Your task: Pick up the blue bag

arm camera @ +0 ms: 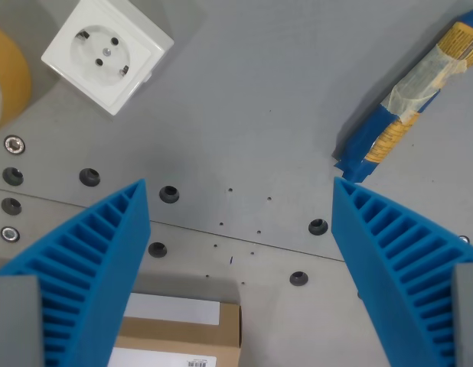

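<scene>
The blue bag (411,107) with yellow print lies at an angle on the grey table at the wrist view's upper right, running from the top right corner down to just above my right fingertip. My gripper (239,185) is open and empty, its two blue ribbed fingers (95,267) spread wide at the bottom left and bottom right. The bag's lower end sits close to the tip of the right finger (397,252); I cannot tell whether they touch. Nothing lies between the fingers.
A white socket block (106,52) lies at the upper left. A roll of yellow tape (7,76) is at the left edge. A cardboard box with a white label (183,332) sits at the bottom. The grey table plate (252,92) has several bolt holes.
</scene>
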`<state>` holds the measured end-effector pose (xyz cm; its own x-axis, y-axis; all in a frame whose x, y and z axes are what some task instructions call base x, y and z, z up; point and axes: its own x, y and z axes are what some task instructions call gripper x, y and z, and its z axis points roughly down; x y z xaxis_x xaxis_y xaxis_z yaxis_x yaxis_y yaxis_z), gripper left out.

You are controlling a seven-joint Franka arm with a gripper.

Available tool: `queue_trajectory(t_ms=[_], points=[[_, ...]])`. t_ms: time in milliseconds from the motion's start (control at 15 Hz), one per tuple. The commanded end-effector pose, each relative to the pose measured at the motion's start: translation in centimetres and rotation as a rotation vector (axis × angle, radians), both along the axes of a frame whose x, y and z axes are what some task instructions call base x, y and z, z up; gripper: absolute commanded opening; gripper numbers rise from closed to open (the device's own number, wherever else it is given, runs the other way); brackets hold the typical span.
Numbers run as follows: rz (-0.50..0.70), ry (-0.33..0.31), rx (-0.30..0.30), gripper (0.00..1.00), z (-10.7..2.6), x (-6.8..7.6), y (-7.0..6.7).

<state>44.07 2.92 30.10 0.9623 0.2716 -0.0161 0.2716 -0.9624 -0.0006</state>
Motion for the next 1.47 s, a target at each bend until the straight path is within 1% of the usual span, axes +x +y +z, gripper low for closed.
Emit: queue_trajectory(t_ms=[67, 333, 533, 1133, 1333, 1467], points=[[-0.001, -0.006, 0.000, 1.00, 0.2, 0.0, 0.0], [-0.039, -0.012, 0.001, 1.00, 0.0, 0.1, -0.2], [-0.127, -0.027, 0.004, 1.00, -0.8, 0.2, -1.0], [-0.427, -0.133, 0.023, 1.00, -5.2, 0.5, -5.5], [-0.526, -0.158, 0.037, 1.00, -6.7, 0.7, -7.0], [-0.593, -0.159, 0.046, 1.00, -7.7, 1.0, -8.1]])
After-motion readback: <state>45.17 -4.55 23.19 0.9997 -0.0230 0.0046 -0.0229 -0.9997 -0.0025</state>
